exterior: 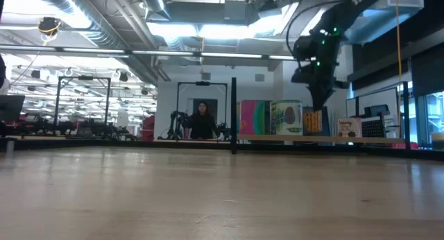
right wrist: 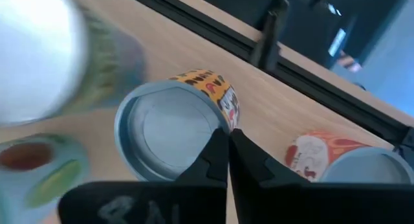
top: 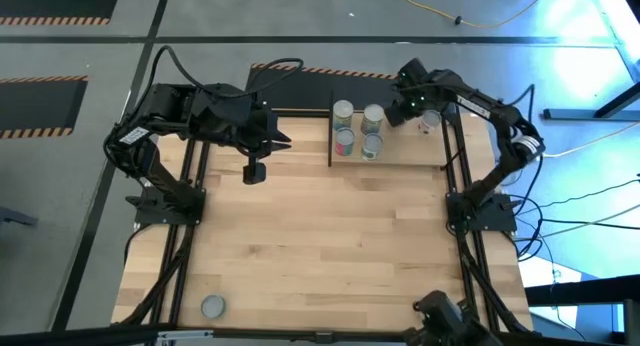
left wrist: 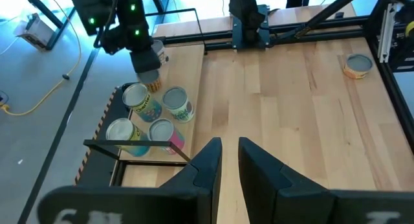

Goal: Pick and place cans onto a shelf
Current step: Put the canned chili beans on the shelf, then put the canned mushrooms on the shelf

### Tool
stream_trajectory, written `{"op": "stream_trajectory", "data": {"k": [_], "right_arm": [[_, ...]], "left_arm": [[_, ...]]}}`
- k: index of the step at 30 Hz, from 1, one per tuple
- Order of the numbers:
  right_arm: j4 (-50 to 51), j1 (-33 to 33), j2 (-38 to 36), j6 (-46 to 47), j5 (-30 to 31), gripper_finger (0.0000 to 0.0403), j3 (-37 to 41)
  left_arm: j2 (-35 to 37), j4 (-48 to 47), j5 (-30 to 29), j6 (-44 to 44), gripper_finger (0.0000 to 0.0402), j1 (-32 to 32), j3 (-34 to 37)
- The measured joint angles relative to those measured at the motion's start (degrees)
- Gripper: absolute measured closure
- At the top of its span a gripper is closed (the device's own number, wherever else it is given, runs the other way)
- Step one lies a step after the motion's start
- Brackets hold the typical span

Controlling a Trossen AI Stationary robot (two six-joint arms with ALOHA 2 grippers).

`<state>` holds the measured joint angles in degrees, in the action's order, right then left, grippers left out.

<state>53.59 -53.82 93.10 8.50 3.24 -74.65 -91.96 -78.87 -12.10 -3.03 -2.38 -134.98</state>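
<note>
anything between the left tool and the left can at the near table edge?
Nothing: high view shows only bare tabletop between the left tool and the left can.

Legible text: none. Labels on the cans (left wrist: 149, 111) show coloured patterns only; lettering too blurred to read.

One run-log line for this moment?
right claw: shut, over cans on shelf | left claw: idle above table | two cans at near edge

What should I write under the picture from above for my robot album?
Cans stand on the shelf while the shut right gripper reaches over its far corner; two cans wait at the near edge.
</note>
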Motion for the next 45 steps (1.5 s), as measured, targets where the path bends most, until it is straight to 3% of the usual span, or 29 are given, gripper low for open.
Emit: {"op": "stream_trajectory", "data": {"k": [14, 23, 30, 38, 45], "right_arm": [[0.2, -1.4, 3.8, -0.9, 3.2, 0.0401, 0.0], [0.8, -1.6, 3.8, 0.2, 4.0, 0.0339, 0.0], [3.1, -1.5, 3.6, 0.0, 5.4, 0.0327, -0.3], [7.7, -0.4, -2.1, -0.2, 5.4, 0.0328, -8.3], [11.4, 6.2, -10.5, -6.2, 3.7, 0.0327, -15.5]], "left_arm": [[0.0, 0.0, 0.0, 0.0, 0.0357, 0.0, 0.0], [0.0, 0.0, 0.0, -0.1, 0.0357, 0.0, 0.0], [0.0, 0.0, 0.0, -0.1, 0.0357, 0.0, 0.0], [0.0, -0.3, 0.0, 0.3, 0.0357, 0.0, 0.0], [0.0, -7.2, 1.6, 4.9, 0.0357, 0.0, 0.0]]}}
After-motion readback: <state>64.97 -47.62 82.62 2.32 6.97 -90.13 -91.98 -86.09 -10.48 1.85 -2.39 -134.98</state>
